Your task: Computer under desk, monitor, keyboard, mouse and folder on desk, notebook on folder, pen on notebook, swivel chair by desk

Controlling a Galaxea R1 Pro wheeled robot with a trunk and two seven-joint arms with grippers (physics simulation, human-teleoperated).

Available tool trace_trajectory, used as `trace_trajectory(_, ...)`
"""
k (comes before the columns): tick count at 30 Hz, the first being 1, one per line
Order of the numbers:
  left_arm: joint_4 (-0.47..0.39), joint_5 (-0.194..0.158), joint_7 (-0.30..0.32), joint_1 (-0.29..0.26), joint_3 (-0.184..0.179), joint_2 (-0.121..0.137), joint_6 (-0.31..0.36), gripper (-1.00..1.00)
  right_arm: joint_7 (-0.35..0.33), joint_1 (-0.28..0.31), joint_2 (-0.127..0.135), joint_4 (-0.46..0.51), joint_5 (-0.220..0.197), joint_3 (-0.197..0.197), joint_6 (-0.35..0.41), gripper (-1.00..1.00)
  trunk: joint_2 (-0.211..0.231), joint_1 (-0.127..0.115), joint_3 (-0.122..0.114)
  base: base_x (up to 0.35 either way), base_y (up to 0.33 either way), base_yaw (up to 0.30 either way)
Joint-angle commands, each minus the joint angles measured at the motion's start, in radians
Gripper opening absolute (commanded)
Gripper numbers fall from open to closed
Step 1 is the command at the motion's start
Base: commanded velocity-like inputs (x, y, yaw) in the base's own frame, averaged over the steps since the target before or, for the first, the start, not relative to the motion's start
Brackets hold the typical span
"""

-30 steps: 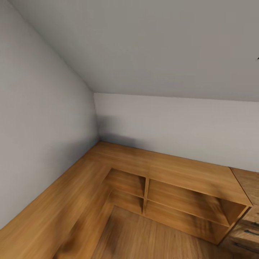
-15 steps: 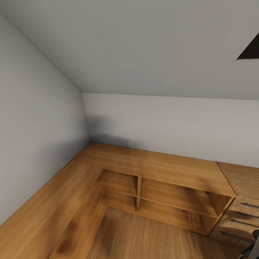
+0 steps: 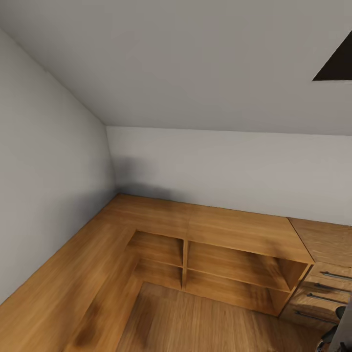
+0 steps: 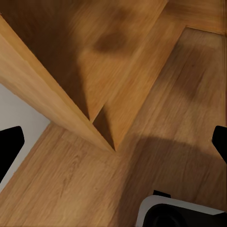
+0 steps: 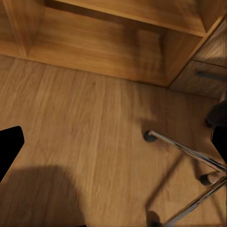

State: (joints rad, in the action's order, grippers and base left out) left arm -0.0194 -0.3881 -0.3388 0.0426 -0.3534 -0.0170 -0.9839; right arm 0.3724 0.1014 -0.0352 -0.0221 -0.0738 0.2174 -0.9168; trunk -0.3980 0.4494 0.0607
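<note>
Nowhere legible writing, low cabinets (image 3: 230, 234) (light wood), swivel chair (image 5: 189, 151)

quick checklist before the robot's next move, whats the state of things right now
1. Left gripper free: ok, open with nothing between the fingers.
2. Right gripper free: ok, open and empty.
3. Swivel chair found: ok, its chrome base stands on the floor near the drawer unit.
4. Folder located: cannot tell.
5. Desk located: not ok, the head view faces low wooden shelves.
</note>
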Motion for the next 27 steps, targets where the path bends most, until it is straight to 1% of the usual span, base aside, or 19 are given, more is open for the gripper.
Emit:
trace_trajectory(1,-0.002,-0.005,-0.006,0.000,-0.009,0.000,-0.001,1.00,0.002,0.001,0.000,-0.002,-0.007,0.008,-0.004,1.00,-0.002,0.001,0.002,0.000,0.000,-0.243)
trace_trajectory(6,-0.002,-0.005,-0.006,0.000,-0.010,0.000,0.000,1.00,0.002,0.001,0.001,-0.002,-0.007,0.008,-0.006,1.00,-0.002,0.001,0.002,0.008,0.000,-0.259)
trace_trajectory(9,-0.002,-0.005,-0.005,0.000,-0.011,0.000,0.000,1.00,0.002,0.001,0.000,-0.002,-0.007,0.008,-0.006,1.00,-0.002,0.001,0.002,0.164,0.000,-0.267)
trace_trajectory(27,-0.002,-0.005,-0.005,0.000,-0.012,0.000,0.004,1.00,0.002,0.001,0.000,-0.002,-0.009,0.009,-0.007,1.00,-0.002,0.001,0.005,0.317,0.002,-0.274)
